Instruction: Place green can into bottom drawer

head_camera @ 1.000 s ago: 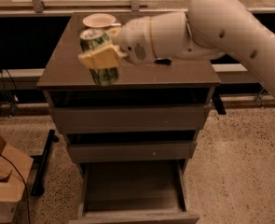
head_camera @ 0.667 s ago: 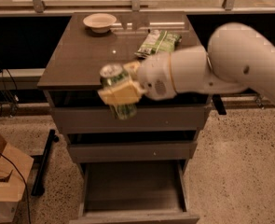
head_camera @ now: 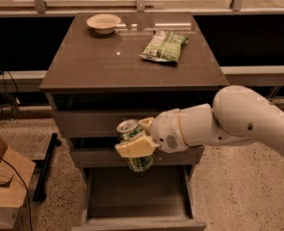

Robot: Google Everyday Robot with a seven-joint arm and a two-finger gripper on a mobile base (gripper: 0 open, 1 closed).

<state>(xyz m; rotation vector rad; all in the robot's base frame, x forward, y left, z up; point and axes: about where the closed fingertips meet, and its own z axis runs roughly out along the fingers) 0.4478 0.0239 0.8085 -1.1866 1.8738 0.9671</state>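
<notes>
My gripper [head_camera: 137, 144] is shut on the green can [head_camera: 133, 147], a small green can with pale markings and a silver top. I hold it upright in the air in front of the two upper drawers, above the back of the bottom drawer [head_camera: 139, 219]. That drawer is pulled out, and its shallow tray shows nothing inside. My white arm [head_camera: 238, 121] reaches in from the right.
On the cabinet top [head_camera: 93, 66] stand a pale bowl [head_camera: 103, 22] at the back left and a flat green snack bag [head_camera: 164, 46] at the back right. A cardboard box [head_camera: 4, 186] stands on the floor at the left.
My gripper has carried the can down from above the cabinet top, past its front edge, to the level of the upper drawer fronts above the open bottom drawer.
</notes>
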